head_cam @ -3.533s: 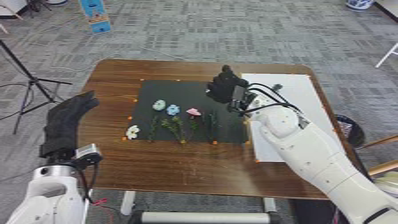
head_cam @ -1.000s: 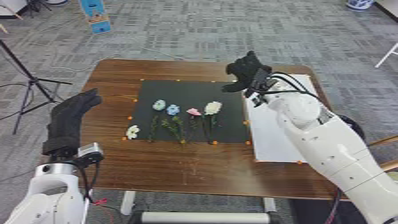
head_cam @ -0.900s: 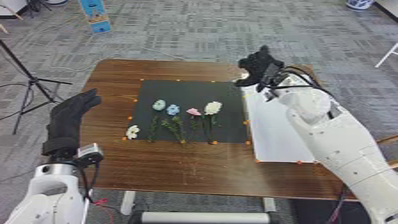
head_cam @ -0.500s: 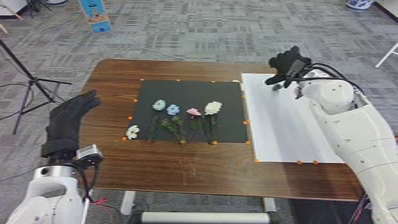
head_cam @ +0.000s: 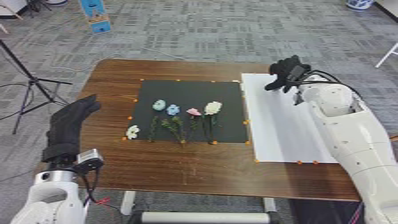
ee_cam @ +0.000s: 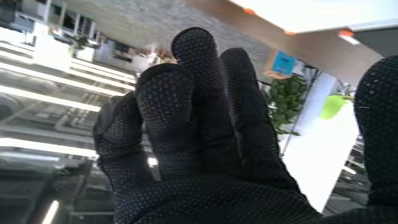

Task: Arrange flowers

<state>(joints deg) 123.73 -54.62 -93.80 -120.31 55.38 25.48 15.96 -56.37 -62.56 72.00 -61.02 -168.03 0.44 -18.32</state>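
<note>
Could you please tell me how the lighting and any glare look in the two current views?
Head view: fairly even light, no harsh glare on the black mat or the white sheet; right wrist view: bright ceiling lights streak across the tilted room behind the dark right hand.

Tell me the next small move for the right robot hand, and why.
I'd ease the right robot hand back toward the robot, probably without reaching for anything: it is open and empty over the far end of the white sheet, while the stemmed flowers lie side by side on the black mat.
</note>
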